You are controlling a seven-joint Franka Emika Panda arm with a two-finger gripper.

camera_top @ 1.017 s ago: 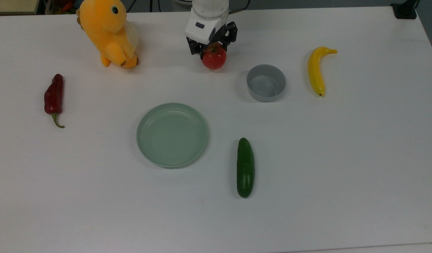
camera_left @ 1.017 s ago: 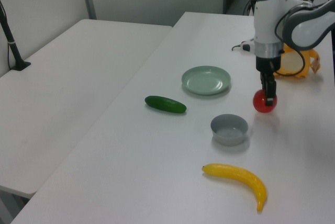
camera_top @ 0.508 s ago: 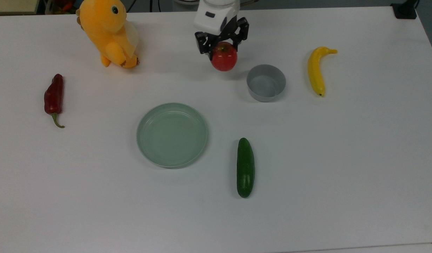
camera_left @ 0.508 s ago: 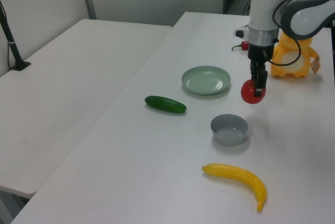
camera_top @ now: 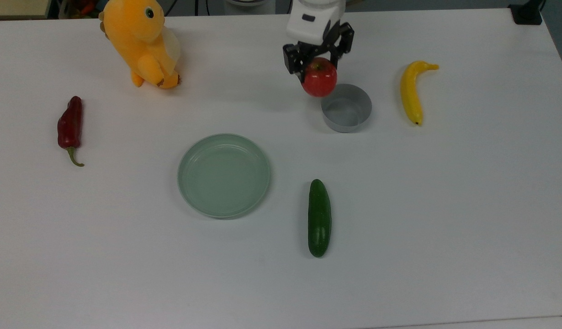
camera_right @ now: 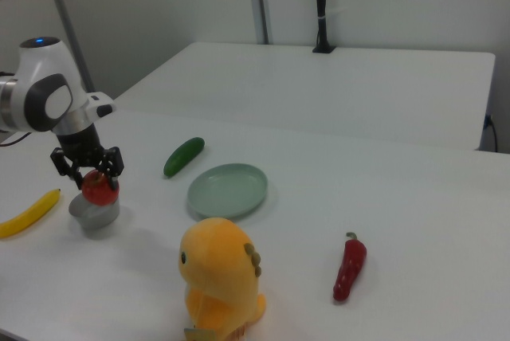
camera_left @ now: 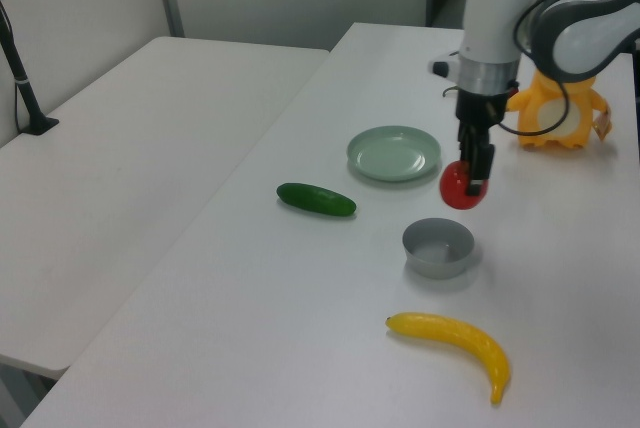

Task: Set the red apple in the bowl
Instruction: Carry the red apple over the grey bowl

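Hand (camera_top: 318, 61) clamped on red apple (camera_top: 319, 77), apple's top visible; bowl (camera_top: 346, 108) rim partly covered

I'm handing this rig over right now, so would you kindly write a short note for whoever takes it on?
Gripper: shut on the red apple, held in the air above the table.
Bowl: grey, empty, standing on the table; in the top view the apple hangs at its upper-left rim.
Done: apple picked up and carried close to the bowl.
Left: centre it over the bowl, lower, release.
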